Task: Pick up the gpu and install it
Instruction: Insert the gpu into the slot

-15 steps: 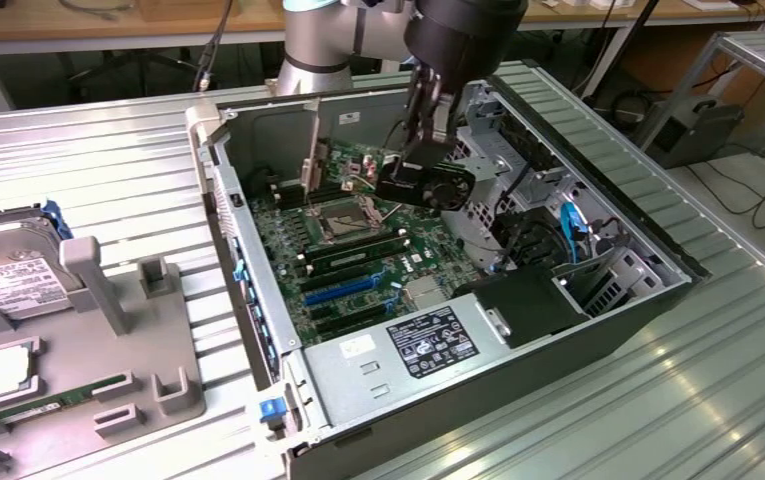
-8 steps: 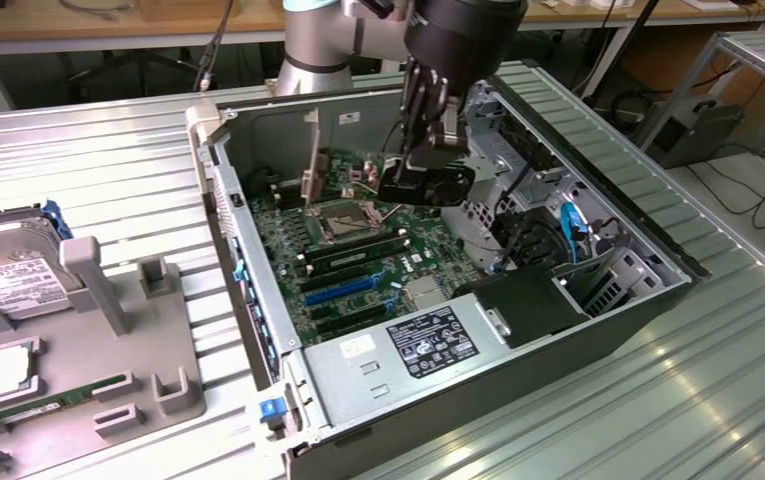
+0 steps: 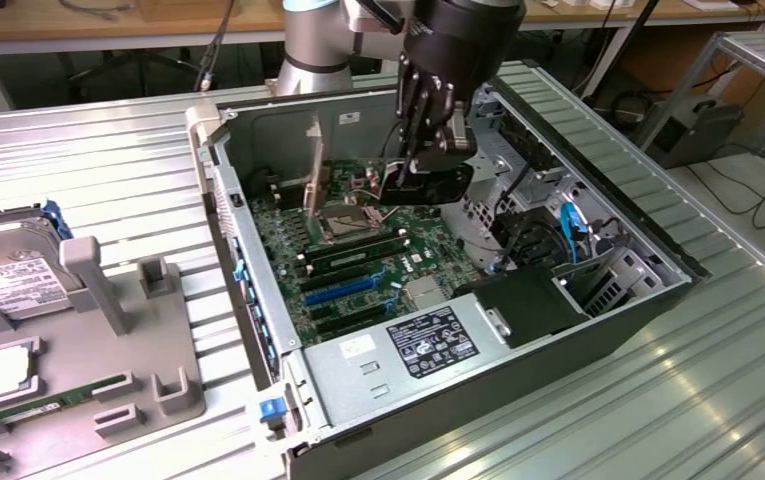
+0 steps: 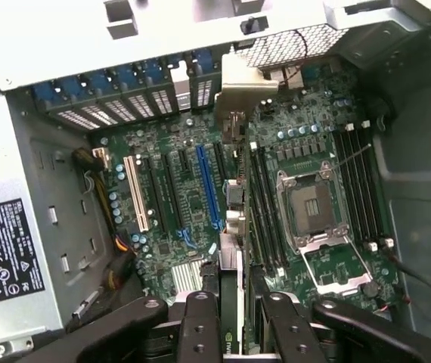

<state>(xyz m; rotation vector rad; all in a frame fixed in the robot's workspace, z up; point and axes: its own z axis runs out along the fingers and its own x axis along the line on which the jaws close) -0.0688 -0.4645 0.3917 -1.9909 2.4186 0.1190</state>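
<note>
Downward, end effector [image 3: 432,158] around gpu [image 3: 437,187]

Near end of the gpu [image 4: 232,219] between fingers [image 4: 200,325] of the tool [image 4: 240,302]; hard drive [image 3: 9,275] at the exterior view's left edge

Your exterior camera sits high, well back from the claw [image 3: 425,162], looking down aslant across the desk [image 3: 89,160] into the open case [image 3: 596,175]. Your wrist camera rides just behind the claw, close in, facing down past its fingers [image 4: 200,325]. Both cover the motherboard [image 3: 409,262] beneath the claw, the CPU socket [image 3: 351,222] and the power supply label [image 3: 425,340].
</note>
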